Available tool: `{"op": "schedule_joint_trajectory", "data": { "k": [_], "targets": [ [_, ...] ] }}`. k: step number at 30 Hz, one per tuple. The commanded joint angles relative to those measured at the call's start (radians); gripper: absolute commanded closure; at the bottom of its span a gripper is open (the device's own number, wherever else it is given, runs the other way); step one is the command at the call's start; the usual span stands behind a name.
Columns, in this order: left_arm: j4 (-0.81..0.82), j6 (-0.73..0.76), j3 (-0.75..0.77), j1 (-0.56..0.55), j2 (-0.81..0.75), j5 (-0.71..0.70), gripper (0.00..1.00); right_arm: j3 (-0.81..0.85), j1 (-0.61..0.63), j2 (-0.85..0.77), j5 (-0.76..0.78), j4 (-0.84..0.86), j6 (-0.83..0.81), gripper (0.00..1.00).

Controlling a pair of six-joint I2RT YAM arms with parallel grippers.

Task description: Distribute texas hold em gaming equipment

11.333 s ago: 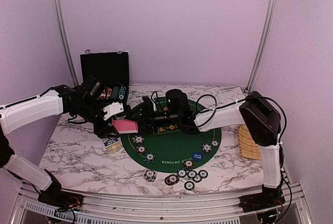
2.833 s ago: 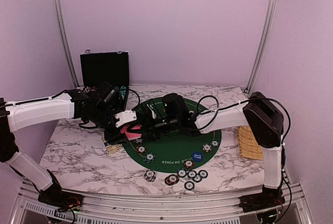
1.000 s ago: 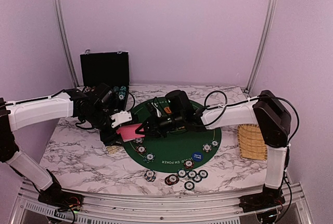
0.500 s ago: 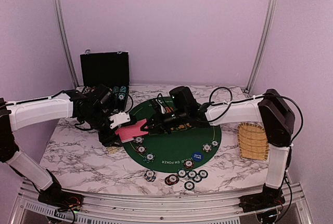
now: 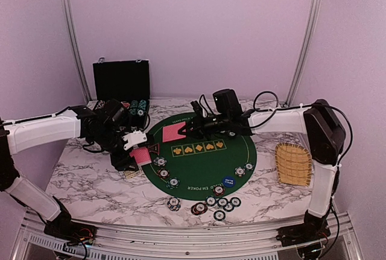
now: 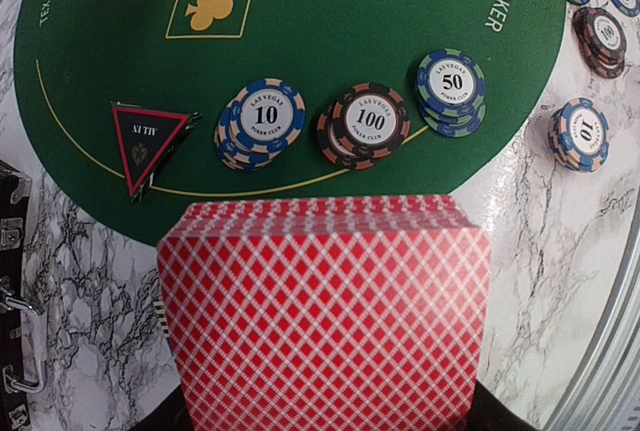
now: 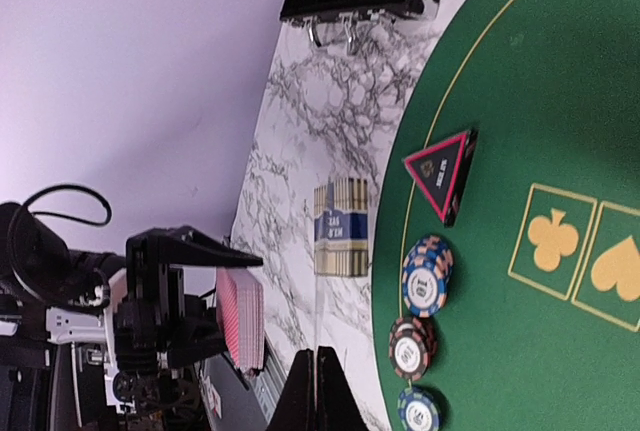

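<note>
My left gripper (image 5: 134,151) is shut on a deck of red-backed playing cards (image 6: 325,311), held over the left rim of the green mat (image 5: 205,160); the deck hides its fingers in the left wrist view. My right gripper (image 5: 184,128) is shut on a single red-backed card (image 5: 173,131), held above the mat's far left part. In the right wrist view that card shows only as a thin edge above the shut fingers (image 7: 305,396). Below the deck lie the triangular marker (image 6: 145,141) and chip stacks marked 10 (image 6: 265,121), 100 (image 6: 368,123) and 50 (image 6: 452,86).
A black chip case (image 5: 120,82) stands open at the back left. A blue-gold card box (image 5: 129,172) lies on the marble under the left gripper. The wicker basket (image 5: 294,163) sits at the right. More chips (image 5: 214,202) and a blue button (image 5: 228,181) lie near the front.
The right gripper shut on the deck's top card and drew it away to the right over the mat. The left gripper with the deck came down slightly.
</note>
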Motion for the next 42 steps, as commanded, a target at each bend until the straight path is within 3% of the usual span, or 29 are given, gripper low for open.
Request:
{"op": "schedule_joint_trajectory", "data": {
  "k": [1,11,16,23,33,42],
  "targets": [
    [-0.024,-0.004,-0.005,0.005,-0.039,0.026,1.00,0.139,-0.015,0.103,0.007,-0.003,-0.033,1.00],
    [-0.031,-0.005,-0.020,0.005,-0.062,0.037,1.00,0.455,0.007,0.432,0.005,0.076,0.082,1.00],
    [-0.031,-0.007,-0.019,0.005,-0.065,0.043,1.00,0.606,0.038,0.567,0.024,0.039,0.099,1.00],
    [-0.033,-0.011,-0.016,0.005,-0.069,0.057,1.00,0.650,0.055,0.623,0.097,-0.032,0.061,1.00],
    [-0.034,-0.017,-0.009,0.005,-0.065,0.075,1.00,0.657,0.058,0.569,0.201,-0.244,-0.090,0.79],
    [-0.042,-0.016,-0.002,0.005,-0.062,0.074,1.00,0.678,0.056,0.529,0.232,-0.348,-0.158,0.50]
  ]
}}
